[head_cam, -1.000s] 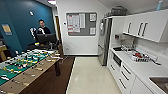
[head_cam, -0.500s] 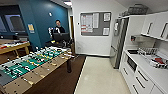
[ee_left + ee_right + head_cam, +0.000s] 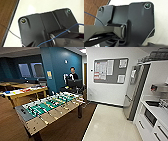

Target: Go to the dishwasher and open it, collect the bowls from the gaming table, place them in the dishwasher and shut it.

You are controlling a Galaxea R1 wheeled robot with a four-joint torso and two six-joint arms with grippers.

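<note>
Grippers first: the left gripper (image 3: 52, 38) and the right gripper (image 3: 115, 37) both hang low over the floor. I cannot tell if they are wide or narrow, because the dark plates of the arms hide them. I see nothing held in either one.

Under each arm the pale floor (image 3: 112, 124) meets the brown wood floor (image 3: 65, 129). So I think the robot stands near the line where the two floors join.

Just ahead and to the left is the foosball table (image 3: 47, 109), with its green field and rods. It points away from the robot, toward the blue wall.

Far behind it, near the left edge of the head view, is a wooden table (image 3: 25, 92). Its long side runs across the view from left to right. It has a yellow rim and bright things on top. A small blue spot sits near its left end. That may be one of the bowls, but it is too small to be sure.

That table is well apart from both arms, with the foosball table in between. It lies on the left arm's side.

A white kitchen counter (image 3: 160, 112) runs along the right, on the right arm's side and much nearer. I cannot tell which front there is the dishwasher.

A person (image 3: 72, 74) stands far back behind the foosball table.
</note>
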